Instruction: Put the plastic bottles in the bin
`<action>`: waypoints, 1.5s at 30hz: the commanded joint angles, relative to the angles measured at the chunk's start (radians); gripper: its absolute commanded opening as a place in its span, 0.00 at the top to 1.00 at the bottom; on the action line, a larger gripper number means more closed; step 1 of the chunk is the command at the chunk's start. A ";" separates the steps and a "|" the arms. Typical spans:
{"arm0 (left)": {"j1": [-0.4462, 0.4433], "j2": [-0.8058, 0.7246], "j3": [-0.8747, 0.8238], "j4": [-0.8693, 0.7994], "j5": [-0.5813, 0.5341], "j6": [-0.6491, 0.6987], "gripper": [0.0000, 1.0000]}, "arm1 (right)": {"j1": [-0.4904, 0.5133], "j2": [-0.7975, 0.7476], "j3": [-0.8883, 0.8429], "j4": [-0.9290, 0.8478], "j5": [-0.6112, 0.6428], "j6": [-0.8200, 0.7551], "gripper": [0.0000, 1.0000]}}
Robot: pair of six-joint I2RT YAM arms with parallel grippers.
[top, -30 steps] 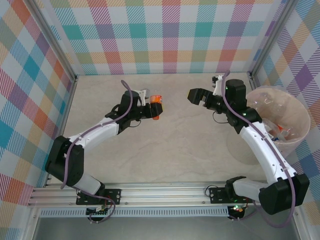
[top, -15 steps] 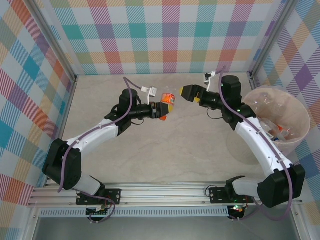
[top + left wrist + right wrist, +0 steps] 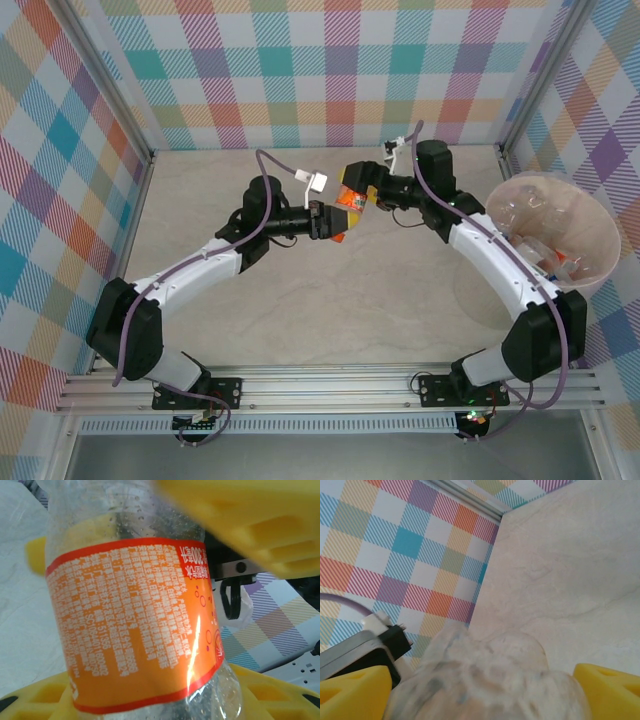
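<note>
We have the orange-labelled bottle [image 3: 344, 214] pinched tight in our left hand [image 3: 325, 220], held above the far middle of the tabletop [image 3: 350, 310]. Our right hand [image 3: 354, 190] straddles its other end; we cannot tell whether it grips. The bin [image 3: 600, 215] stands at the right edge with other bottles [image 3: 558, 262] inside

The left arm [image 3: 190, 268] and the right arm [image 3: 505, 275] look the same: long white tubes with chunky black joints. A thin purple cable [image 3: 262, 158] runs along each arm. A small white plug [image 3: 318, 182] hangs on the left one's cable. The left gripper [image 3: 335, 222] and the right gripper [image 3: 358, 192] have bright yellow fingers [image 3: 272, 692] with little hollow pockets. Each black base [image 3: 192, 385] is bolted to a silver rail [image 3: 330, 385]. A tiny green light [image 3: 470, 413] glows by the right base.
</note>
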 commanded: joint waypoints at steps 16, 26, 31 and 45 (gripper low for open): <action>-0.015 0.080 0.122 -0.106 -0.048 0.048 0.18 | 0.008 -0.069 0.035 -0.118 0.145 -0.061 0.49; -0.014 0.014 0.047 -0.037 -0.081 0.067 0.00 | -0.078 -0.176 0.101 -0.296 0.300 -0.175 0.55; -0.008 -0.029 0.013 -0.040 -0.186 0.075 0.00 | -0.166 -0.236 0.204 -0.483 0.347 -0.286 0.56; 0.005 -0.080 -0.060 -0.116 -0.562 0.035 0.00 | -0.436 -0.259 0.517 -0.903 0.402 -0.523 0.57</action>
